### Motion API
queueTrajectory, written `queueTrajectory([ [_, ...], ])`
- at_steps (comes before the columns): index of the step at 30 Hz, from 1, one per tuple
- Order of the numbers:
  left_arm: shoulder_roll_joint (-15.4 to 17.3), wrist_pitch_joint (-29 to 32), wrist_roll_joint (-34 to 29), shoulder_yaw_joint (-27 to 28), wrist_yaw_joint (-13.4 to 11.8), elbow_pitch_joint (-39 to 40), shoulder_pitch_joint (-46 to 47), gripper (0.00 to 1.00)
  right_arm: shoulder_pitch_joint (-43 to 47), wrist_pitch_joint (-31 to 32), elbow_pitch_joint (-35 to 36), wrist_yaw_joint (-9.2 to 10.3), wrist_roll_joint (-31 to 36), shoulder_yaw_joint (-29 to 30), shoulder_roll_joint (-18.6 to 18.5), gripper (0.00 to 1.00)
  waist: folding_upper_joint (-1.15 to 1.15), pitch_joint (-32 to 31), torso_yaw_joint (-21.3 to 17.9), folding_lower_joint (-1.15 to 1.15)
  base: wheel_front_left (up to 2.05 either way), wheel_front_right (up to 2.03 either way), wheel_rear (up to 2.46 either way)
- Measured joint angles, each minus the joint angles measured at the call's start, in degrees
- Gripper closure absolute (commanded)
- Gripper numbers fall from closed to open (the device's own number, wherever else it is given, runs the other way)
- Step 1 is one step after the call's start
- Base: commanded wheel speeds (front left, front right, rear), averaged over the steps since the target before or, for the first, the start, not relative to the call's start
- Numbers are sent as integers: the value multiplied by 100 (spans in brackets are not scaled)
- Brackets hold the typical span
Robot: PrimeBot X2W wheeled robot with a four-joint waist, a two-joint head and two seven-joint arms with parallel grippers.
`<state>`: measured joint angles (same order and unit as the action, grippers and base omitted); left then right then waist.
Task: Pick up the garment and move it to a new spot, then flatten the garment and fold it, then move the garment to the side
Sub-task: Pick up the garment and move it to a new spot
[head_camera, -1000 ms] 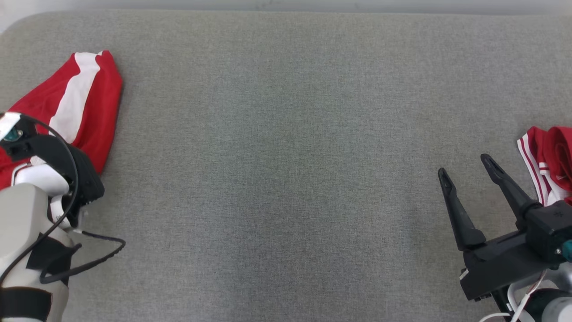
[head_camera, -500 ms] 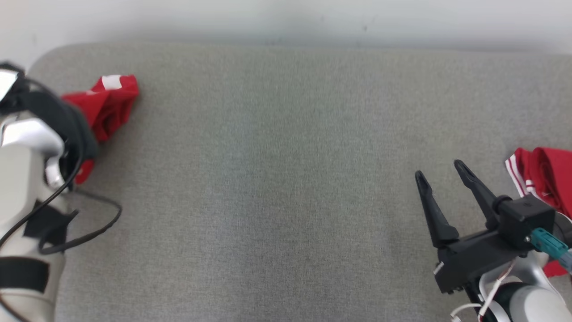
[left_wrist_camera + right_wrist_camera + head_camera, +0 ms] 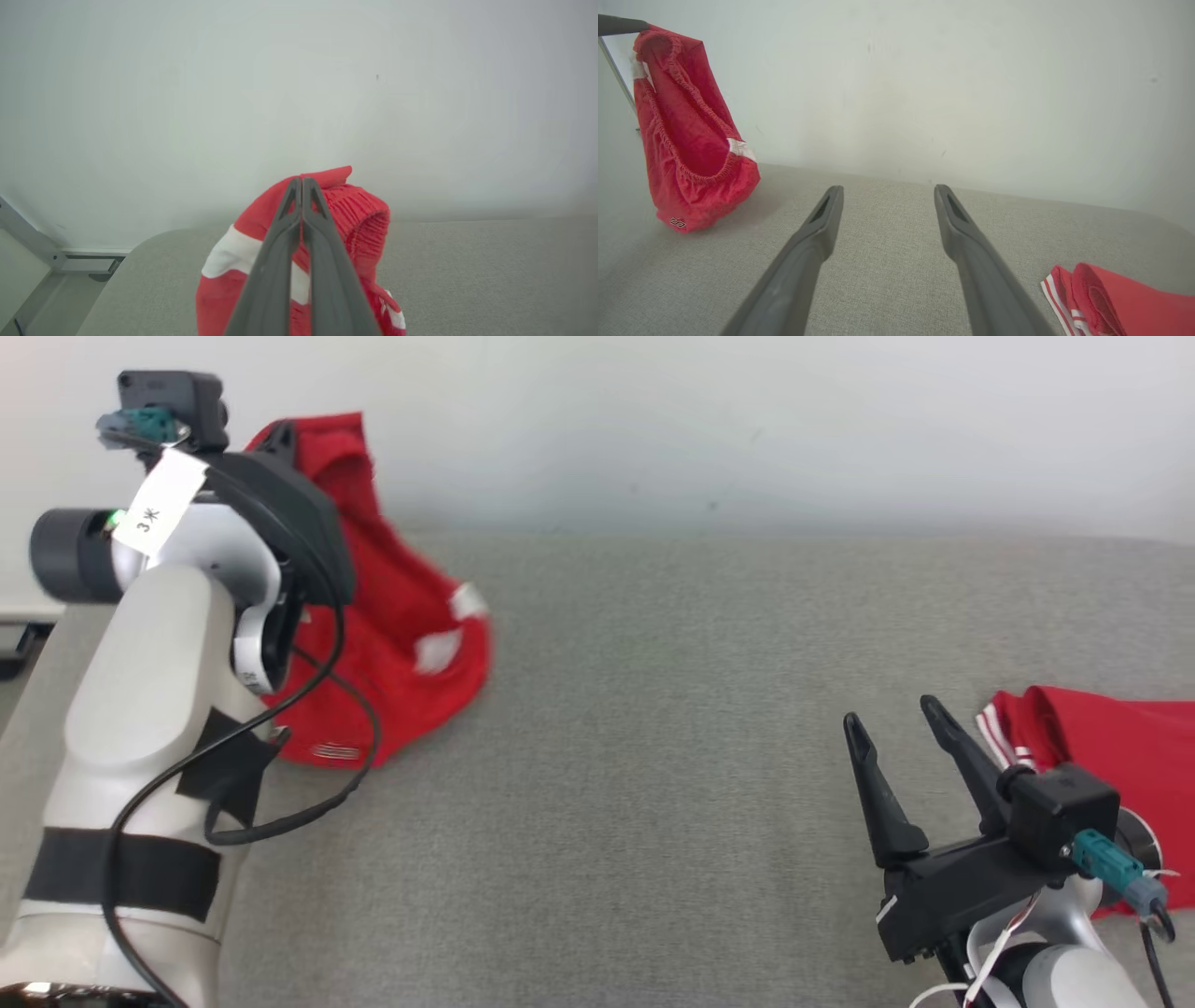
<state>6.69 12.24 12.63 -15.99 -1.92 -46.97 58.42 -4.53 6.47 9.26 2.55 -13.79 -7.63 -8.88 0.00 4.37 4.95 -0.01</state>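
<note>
Left gripper [image 3: 301,179] raised at the far left of the grey padded surface [image 3: 653,756], jaws pressed together on the red garment [image 3: 392,616]; right gripper [image 3: 893,711] low at the near right, fingers spread wide and holding nothing. My pinch takes in only a narrow bite of cloth at the gathered waistband, so I judge that the fabric could slide out of the jaws if I swing it sideways too fast. The lower end appears to touch the padded surface; dragged across that rough weave, it could pull against the grip or roll under itself and land in a heap, which would make flattening harder. The black cable [image 3: 317,803] looping off my left forearm hangs just in front of the cloth and could catch it. A second red garment [image 3: 1111,737] lies just beside my right gripper, and a careless reach could disturb it. The held garment hangs as a limp, bunched pouch: red, with a ribbed elastic waistband, white stripes and a small mark near the hem.
</note>
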Motion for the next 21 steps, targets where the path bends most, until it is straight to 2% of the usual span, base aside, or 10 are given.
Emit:
queueTrajectory([
  [5,-324,-131,14,-167,182,402,108,100,143,-103,-18,4,0,-42,65,0,-1,-180,-282,0,0,0,0],
  [8,-480,-193,30,-288,203,672,113,100,230,-136,-18,32,0,-102,114,0,-1,-256,-488,0,0,0,0],
  [17,-520,-202,247,-768,400,1614,-96,100,421,-246,9,47,0,-125,146,0,-1,-338,-1224,0,0,0,0],
  [21,-513,-202,278,-1069,477,1699,-415,100,421,-299,19,46,-1,-118,142,0,0,-301,-1482,0,0,0,0],
])
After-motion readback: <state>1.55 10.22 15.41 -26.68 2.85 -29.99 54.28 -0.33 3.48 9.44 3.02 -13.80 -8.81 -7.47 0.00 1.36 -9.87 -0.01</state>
